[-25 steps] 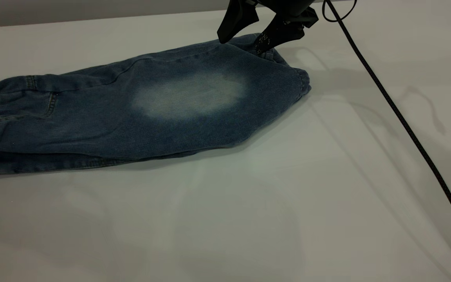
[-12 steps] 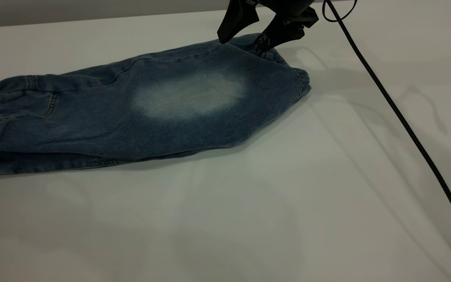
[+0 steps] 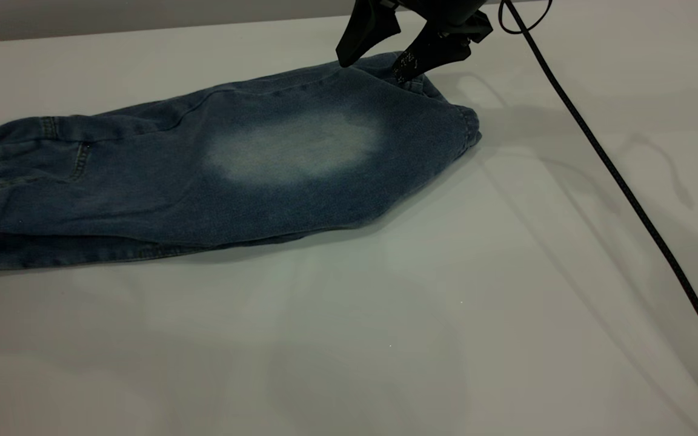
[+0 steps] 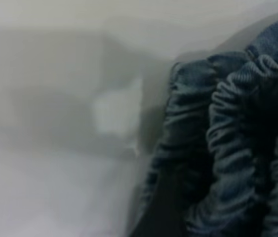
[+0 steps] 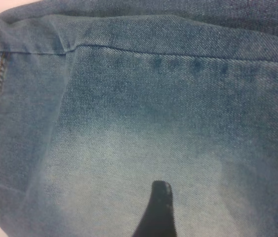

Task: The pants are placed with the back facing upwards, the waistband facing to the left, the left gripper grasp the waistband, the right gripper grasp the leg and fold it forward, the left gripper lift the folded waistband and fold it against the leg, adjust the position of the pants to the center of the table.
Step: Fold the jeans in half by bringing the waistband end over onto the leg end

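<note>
- No text, label, brand or number could be read anywhere.
- Pale marks on the right gripper (image 3: 373, 62), top centre, were too small to read.

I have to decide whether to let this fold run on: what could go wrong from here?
1. The right gripper, fingers spread, sits at the far edge of the pants near the cuff; closing there may catch only a thin pinch of denim that slips.
2. The black cable hangs above the table beside the cuff and might snag.
3. The waistband is bunched, so a grasp may miss layers.
</note>
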{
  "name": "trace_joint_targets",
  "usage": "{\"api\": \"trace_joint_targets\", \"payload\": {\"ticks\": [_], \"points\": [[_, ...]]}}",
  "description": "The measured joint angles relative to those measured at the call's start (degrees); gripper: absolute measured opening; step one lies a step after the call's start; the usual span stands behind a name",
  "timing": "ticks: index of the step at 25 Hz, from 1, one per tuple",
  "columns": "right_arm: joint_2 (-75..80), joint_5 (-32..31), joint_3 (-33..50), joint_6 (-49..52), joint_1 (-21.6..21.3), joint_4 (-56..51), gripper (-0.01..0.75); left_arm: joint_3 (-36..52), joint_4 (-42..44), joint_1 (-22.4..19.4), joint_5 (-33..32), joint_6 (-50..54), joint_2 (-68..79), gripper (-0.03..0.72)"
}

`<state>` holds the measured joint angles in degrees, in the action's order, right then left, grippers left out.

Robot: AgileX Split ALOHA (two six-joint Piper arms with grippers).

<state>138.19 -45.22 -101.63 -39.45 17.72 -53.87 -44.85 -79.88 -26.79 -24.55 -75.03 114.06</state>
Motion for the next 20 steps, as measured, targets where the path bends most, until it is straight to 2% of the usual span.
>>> {"api": "trace_joint_targets", "payload": {"ticks": [6, 12, 15, 20], "points": [[0.0, -0.4, 0.0, -0.1, 0.0, 0.0, 0.581, -2.4, 0.3, 3.8, 1.1, 0.0, 4.1, 0.594], [0.0, -0.7, 0.0, -0.1, 0.0, 0.0, 0.581, -2.4, 0.2, 4.1, 1.9, 2.0, 5.0, 0.564], [0.0, -0.8, 0.0, -0.1, 0.0, 0.0, 0.581, -2.4, 0.2, 4.1, 1.0, 2.5, 5.2, 0.456], [0.0, -2.7, 0.0, -0.1, 0.1, -0.3, 0.581, -2.1, 0.3, 4.2, -1.3, 3.1, 5.3, 0.12]]}}
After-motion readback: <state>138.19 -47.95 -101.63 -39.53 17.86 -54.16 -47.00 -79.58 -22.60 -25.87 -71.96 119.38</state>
